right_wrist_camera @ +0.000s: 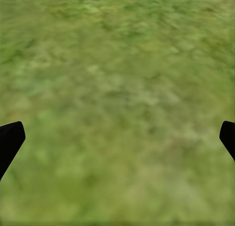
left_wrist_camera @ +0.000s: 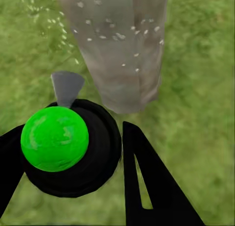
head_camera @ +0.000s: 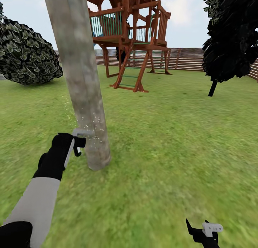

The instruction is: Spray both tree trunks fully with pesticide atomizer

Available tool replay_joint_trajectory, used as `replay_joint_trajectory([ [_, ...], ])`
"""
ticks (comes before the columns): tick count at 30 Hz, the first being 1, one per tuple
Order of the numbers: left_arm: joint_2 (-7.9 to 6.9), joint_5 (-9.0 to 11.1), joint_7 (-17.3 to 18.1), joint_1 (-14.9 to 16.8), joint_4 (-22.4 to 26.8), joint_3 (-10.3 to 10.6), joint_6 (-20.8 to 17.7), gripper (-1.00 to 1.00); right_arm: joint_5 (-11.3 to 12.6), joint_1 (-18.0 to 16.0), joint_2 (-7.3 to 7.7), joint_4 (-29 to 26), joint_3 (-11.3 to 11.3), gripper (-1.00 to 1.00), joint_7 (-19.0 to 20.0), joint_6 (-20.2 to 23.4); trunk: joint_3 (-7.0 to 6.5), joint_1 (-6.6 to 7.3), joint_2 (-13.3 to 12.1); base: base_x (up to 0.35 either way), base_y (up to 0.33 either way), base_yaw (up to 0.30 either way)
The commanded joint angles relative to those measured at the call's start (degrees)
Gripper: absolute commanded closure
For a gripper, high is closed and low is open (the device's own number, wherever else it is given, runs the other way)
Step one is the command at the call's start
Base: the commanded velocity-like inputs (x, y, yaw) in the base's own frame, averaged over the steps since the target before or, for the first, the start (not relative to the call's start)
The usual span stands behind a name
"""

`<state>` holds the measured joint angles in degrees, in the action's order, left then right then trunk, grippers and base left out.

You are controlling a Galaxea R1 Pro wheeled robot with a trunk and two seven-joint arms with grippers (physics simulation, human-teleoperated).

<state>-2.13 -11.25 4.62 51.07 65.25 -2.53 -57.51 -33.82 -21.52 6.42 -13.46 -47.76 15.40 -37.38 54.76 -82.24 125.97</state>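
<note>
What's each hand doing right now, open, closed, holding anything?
Left hand: closed on the pesticide atomizer, nozzle toward the tree trunk.
Right hand: open, empty, over the grass.

A wooden play tower [head_camera: 129, 33] is standing on the grass. A round dark bush [head_camera: 27, 54] is sitting well to its left, and a slatted ladder [head_camera: 130, 74] is leaning from its deck down to the ground.
</note>
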Motion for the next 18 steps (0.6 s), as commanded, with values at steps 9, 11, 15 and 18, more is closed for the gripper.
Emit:
replay_joint_trajectory([
  [9, 1.95, 0.37, 0.92, 1.83, 3.29, 0.71, -0.72, 1.00, -0.10, -0.04, -0.01, 0.02, -0.49, -1.00, 0.49, -0.15, 0.05, 0.01, 0.02, 0.000, 0.000, 0.000],
  [11, 1.45, 0.23, 0.85, 3.00, 3.38, 0.78, -1.09, 1.00, -0.10, -0.05, -0.01, 0.02, -0.49, -1.00, 0.51, -0.15, 0.05, 0.01, 0.02, 0.000, 0.000, 0.000],
  [15, -2.64, 0.41, 0.91, 3.06, 3.39, 0.46, -1.19, 1.00, -0.10, -0.02, -0.01, 0.02, -0.49, -1.00, 0.50, -0.15, 0.05, 0.01, 0.02, 0.000, 0.000, 0.000],
  [18, -3.17, 0.56, 0.92, 3.11, 3.42, 0.47, -1.20, 1.00, -0.10, -0.08, -0.01, 0.02, -0.49, -1.00, 0.51, -0.15, 0.05, 0.01, 0.02, 0.000, 0.000, 0.000],
])
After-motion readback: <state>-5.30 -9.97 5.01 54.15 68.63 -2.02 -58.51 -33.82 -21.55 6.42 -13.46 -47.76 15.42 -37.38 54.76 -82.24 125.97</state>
